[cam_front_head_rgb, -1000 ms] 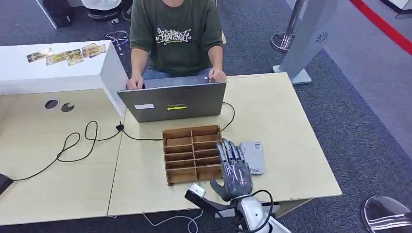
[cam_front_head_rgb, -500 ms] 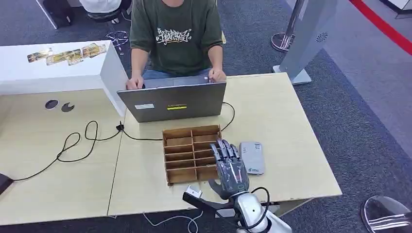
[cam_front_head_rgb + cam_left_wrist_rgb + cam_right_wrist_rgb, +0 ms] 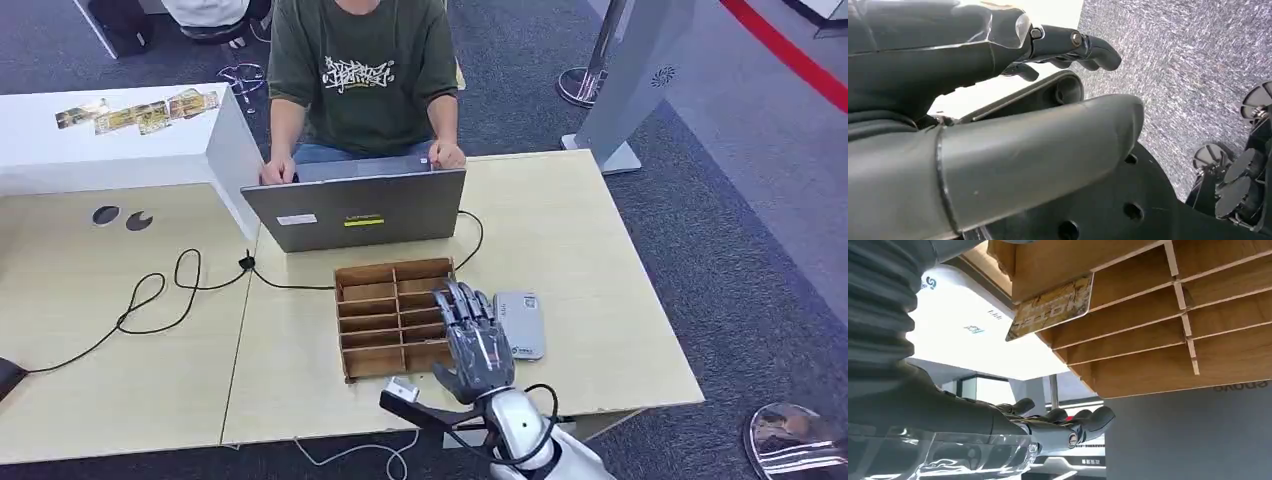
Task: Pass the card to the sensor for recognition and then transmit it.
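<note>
Fingers (image 3: 462, 305) of the right hand (image 3: 476, 345) spread, empty, over the wooden organizer (image 3: 392, 316); card (image 3: 1052, 306) standing in a slot alongside, sensor (image 3: 520, 324) opposite.

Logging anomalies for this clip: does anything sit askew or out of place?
One thing: in the right wrist view a card pokes out past the edge of the wooden divider box, though it stands in a slot. The right hand hovers beside the box, holding nothing.

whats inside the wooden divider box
In the right wrist view a yellowish card sticks out of one slot of the wooden box. The right hand covers the box's near right corner in the head view; other slots look empty.
</note>
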Tool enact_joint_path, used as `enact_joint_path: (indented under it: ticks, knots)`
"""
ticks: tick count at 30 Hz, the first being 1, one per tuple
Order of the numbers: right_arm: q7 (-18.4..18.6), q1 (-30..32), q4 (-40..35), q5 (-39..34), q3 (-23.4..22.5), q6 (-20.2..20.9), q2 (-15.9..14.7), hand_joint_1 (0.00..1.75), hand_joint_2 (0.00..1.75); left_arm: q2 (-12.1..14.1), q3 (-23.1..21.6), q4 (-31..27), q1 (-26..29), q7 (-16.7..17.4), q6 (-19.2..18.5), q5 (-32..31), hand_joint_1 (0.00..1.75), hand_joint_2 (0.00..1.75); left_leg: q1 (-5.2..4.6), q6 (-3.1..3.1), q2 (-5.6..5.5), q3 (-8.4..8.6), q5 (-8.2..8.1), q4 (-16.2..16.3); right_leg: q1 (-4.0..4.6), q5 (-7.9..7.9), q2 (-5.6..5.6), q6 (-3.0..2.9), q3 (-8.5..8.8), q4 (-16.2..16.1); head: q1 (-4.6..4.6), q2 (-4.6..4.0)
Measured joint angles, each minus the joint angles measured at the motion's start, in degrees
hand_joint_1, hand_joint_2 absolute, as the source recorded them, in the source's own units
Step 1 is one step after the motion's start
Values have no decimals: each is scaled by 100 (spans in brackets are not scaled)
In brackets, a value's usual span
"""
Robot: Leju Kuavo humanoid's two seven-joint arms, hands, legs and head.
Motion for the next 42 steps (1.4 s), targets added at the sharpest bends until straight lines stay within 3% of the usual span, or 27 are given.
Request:
enact_joint_path:
  ticks: [17, 42]
  knots:
    - [63, -15, -125, -263, 5, 250, -319, 0, 175, 7, 0, 0, 2, 0, 15, 33, 0, 0, -1, 1, 0, 0, -1, 0, -1, 0, 0, 0, 0, -1, 0, 2]
    - [6, -13, -149, -492, 33, 219, -348, 0, 175, 31, 4, 0, 1, -11, 48, 37, 0, 0, -1, 1, 0, 0, 0, 0, -1, 0, 0, 0, 0, -1, 0, 0]
